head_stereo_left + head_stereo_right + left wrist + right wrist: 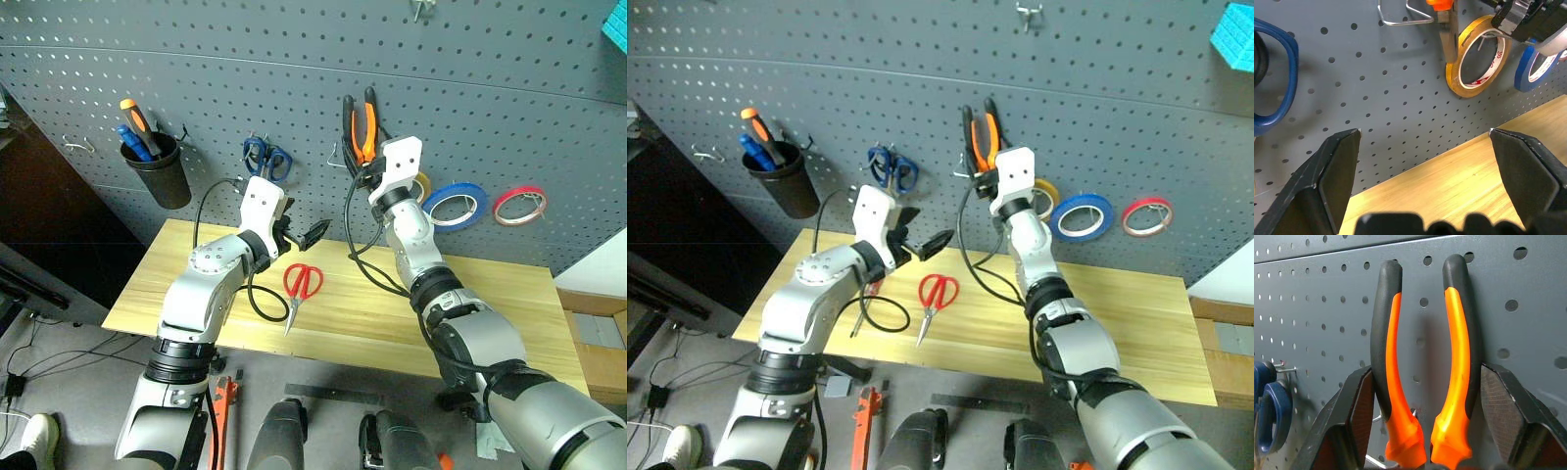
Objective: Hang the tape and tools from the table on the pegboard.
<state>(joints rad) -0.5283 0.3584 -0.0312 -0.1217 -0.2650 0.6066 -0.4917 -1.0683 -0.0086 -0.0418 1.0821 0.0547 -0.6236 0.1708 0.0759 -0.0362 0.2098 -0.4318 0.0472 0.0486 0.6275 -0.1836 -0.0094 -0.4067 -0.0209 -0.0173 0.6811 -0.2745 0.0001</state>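
The orange-and-black pliers stand handles-up against the pegboard, by a metal hook. My right gripper is shut on the pliers, one finger pressed on each handle. The blue tape hangs on the pegboard to the right of that hand. Red-handled scissors lie on the table. My left gripper hovers open and level above the table, just above the scissors in the eye views, holding nothing. In the right eye view a slim tool with a bit of red pokes out under my left forearm.
A black cup with screwdrivers hangs at the board's left. Blue-handled scissors hang beside it. A yellow tape ring and a red tape ring hang near the blue one. Black cables loop over the table's left half.
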